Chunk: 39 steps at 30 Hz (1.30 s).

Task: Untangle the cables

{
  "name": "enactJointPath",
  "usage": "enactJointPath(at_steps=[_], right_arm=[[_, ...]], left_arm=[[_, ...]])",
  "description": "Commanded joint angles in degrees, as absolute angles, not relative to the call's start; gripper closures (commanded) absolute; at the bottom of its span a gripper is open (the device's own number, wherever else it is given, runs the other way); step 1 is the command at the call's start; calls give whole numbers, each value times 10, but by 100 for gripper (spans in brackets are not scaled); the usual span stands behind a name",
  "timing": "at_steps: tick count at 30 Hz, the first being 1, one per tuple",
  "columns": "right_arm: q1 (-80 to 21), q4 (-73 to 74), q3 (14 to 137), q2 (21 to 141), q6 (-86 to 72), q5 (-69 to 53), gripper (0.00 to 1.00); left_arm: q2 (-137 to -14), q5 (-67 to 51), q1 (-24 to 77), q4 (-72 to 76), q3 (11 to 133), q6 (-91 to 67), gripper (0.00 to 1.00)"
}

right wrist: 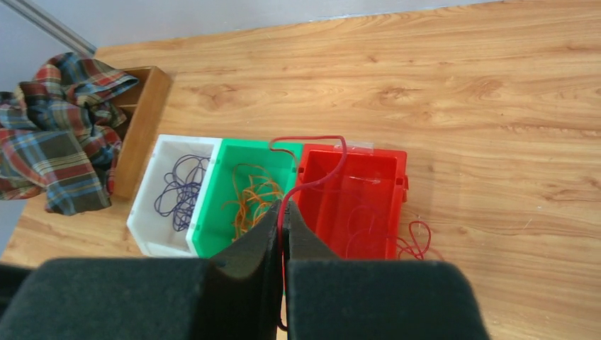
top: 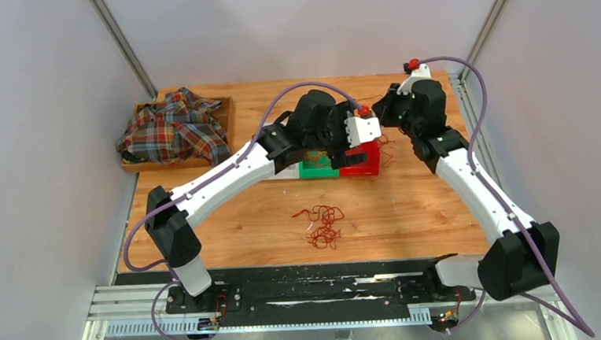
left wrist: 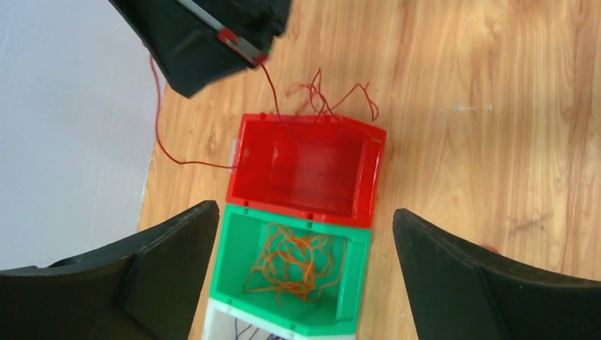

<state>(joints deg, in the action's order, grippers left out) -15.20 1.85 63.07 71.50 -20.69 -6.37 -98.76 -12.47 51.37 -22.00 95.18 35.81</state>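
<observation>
A loose clump of red and orange-brown cables [top: 324,225] lies on the wooden table near the front middle. Three small bins stand side by side. The white bin [right wrist: 149,212] holds purple cables [right wrist: 181,188]. Orange cables [left wrist: 294,265] lie in the green bin [left wrist: 227,255]. My left gripper [left wrist: 301,216] hangs open above the green and red bins with nothing between its fingers. My right gripper [right wrist: 283,212] is shut on a thin red cable [right wrist: 312,180] that runs down into the red bin [left wrist: 372,177] and spills over its far edge onto the table.
A wooden tray [top: 223,112] with a crumpled plaid cloth [top: 172,126] sits at the back left. The arms' lilac hoses [top: 478,104] arch above the table. Grey walls close in the left and right sides.
</observation>
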Motion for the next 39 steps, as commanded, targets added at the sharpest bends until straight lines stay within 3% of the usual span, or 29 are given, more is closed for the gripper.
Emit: enactJointPath(at_steps=[1,14,23,39], right_arm=[[-144,50,692,754,-181,-39,99],[-170,94,782,803,-177,0,99],[-204,109,837,816,-174,37,99],[-209,53,729,840,-156,98,99]], left_arm=[[-929,-152,484,-282,940,347,2],[-740,-222,388,-446,867,418,2],[-707,-199,305,-429,893,293,2],[-683,-180,281,-455,908,274,2]])
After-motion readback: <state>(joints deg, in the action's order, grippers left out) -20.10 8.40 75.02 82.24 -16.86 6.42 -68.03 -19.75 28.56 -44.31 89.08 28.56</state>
